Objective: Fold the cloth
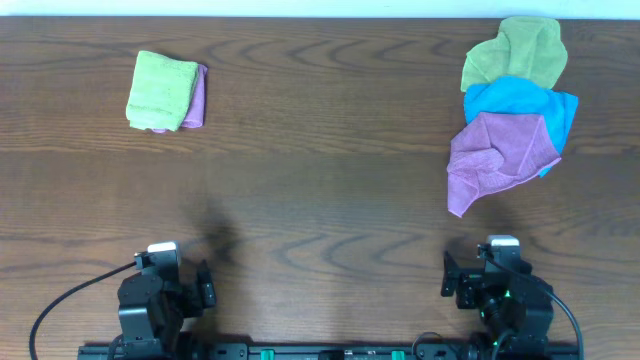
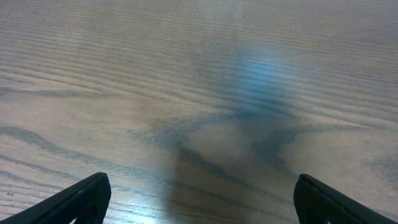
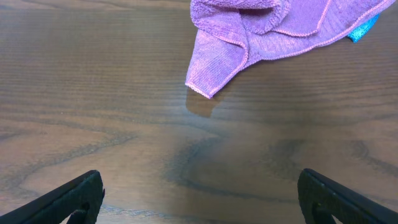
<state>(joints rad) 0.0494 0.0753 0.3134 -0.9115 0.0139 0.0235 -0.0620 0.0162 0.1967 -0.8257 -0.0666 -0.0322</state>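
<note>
Two grippers, overhead: left gripper (image 1: 203, 287) and right gripper (image 1: 452, 280) sit at the near edge of the table (image 1: 320, 200), holding nothing.
Target, overhead: purple cloth (image 1: 500, 160), crumpled, far right, lying over blue cloth (image 1: 520, 100); green cloth (image 1: 515, 55) is behind. Well ahead of the right gripper.
Done pile, overhead: folded stack (image 1: 165, 92) far left, green on purple.
Step, my read: grab purple first. Pinch only its loose near corner so blue doesn't drag, pull it to bare wood, and flatten it before any fold.
Left wrist: fingers (image 2: 87, 196) spread wide, released. Bare wood only, no cloth.
Right wrist: fingers spread wide, released. Purple corner lies flat on wood, pointing toward the gripper, a good pick point.
Hidden: purple's far part is cut off at the top of the right wrist view, with only a blue sliver showing. Overlap under the pile is not visible. Fingertips are visible in both wrist views.
</note>
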